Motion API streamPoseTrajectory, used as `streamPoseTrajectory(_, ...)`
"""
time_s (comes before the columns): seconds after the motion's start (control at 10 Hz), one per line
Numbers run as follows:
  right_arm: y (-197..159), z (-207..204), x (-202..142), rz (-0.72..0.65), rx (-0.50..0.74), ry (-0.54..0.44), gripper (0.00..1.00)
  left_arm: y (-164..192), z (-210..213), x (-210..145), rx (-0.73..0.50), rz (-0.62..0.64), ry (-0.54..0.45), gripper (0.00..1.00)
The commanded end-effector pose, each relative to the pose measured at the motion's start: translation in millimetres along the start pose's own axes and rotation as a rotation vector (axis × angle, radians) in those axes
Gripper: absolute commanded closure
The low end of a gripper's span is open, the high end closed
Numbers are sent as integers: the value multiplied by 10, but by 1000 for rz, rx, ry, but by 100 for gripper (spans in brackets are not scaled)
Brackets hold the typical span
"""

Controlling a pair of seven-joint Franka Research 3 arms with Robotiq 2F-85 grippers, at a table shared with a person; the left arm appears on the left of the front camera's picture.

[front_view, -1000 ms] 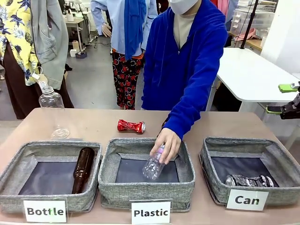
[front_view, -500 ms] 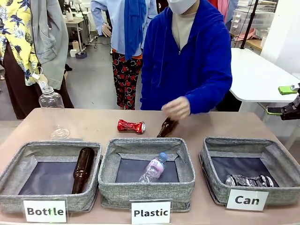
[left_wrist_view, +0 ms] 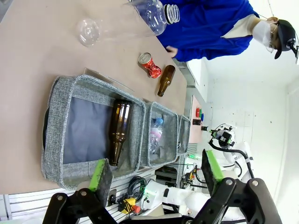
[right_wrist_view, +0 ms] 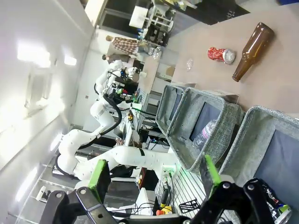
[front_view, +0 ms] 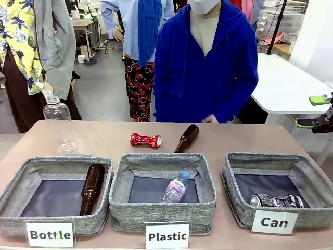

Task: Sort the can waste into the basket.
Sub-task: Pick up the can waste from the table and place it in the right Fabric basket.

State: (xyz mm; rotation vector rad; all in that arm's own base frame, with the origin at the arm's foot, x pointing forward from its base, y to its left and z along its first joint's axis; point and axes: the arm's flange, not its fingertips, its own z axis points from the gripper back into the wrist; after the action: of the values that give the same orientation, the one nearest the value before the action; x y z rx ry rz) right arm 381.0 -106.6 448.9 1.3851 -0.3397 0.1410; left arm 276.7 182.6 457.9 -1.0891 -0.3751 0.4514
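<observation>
A crushed red can (front_view: 145, 140) lies on the table behind the middle bin; it shows too in the left wrist view (left_wrist_view: 150, 65) and the right wrist view (right_wrist_view: 219, 54). A black-and-silver can (front_view: 277, 200) lies inside the grey "Can" basket (front_view: 235, 179) at the right, seen from the right wrist as can (right_wrist_view: 276, 204) in basket (right_wrist_view: 252, 135). My right gripper (front_view: 311, 110) hangs open at the right edge, above and behind that basket. Both my left gripper (left_wrist_view: 155, 169) and my right gripper (right_wrist_view: 154, 171) stand open with nothing between their fingers.
A brown bottle (front_view: 187, 138) lies on the table beside the red can. The "Plastic" bin (front_view: 118, 182) holds a clear bottle (front_view: 175, 187); the "Bottle" bin (front_view: 15, 182) holds a brown bottle (front_view: 92, 187). A clear bottle (front_view: 56, 111) stands far left. A person in blue stands opposite.
The person let the clear bottle drop into the "Plastic" bin and drew the hand back to the body, uncovering the brown bottle on the table. Neither arm moved.
</observation>
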Motion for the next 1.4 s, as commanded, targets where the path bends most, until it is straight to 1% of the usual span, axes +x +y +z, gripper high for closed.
streamPoseTrajectory(0.0, 22, 50, 6, 21, 5, 10, 0, 0, 0, 0, 0, 0, 0, 0)
streamPoseTrajectory(0.1, 22, 50, 6, 21, 5, 10, 0, -170, -16, -141, 29, -126, -2, 0)
streamPoseTrajectory(0.2, 22, 50, 6, 21, 5, 10, 0, -420, -187, -162, 89, -210, 49, 0)
streamPoseTrajectory(0.3, 22, 50, 6, 21, 5, 10, 0, -725, -455, -183, 177, -304, 140, 0)
streamPoseTrajectory(0.4, 22, 50, 6, 21, 5, 10, 0, -1042, -852, -236, 347, -379, 173, 0)
streamPoseTrajectory(0.5, 22, 50, 6, 21, 5, 10, 0, -1236, -1258, -313, 500, -426, 247, 0)
streamPoseTrajectory(0.6, 22, 50, 6, 21, 5, 10, 0, -1390, -1665, -408, 619, -477, 283, 0)
streamPoseTrajectory(0.7, 22, 50, 6, 21, 5, 10, 0, -1479, -2056, -549, 699, -537, 301, 0)
streamPoseTrajectory(0.8, 22, 50, 6, 21, 5, 10, 0, -1543, -2447, -752, 747, -607, 216, 0)
streamPoseTrajectory(0.9, 22, 50, 6, 21, 5, 10, 0, -1572, -2700, -949, 755, -671, 255, 0)
streamPoseTrajectory(1.0, 22, 50, 6, 21, 5, 10, 0, -1608, -2919, -1111, 727, -738, 248, 0)
streamPoseTrajectory(1.1, 22, 50, 6, 21, 5, 10, 0, -1608, -3017, -1176, 691, -790, 201, 0)
streamPoseTrajectory(1.2, 22, 50, 6, 21, 5, 10, 0, -1558, -2862, -1046, 655, -726, 216, 0)
streamPoseTrajectory(1.3, 22, 50, 6, 21, 5, 10, 0, -1682, -3012, -1242, 712, -767, 256, 0)
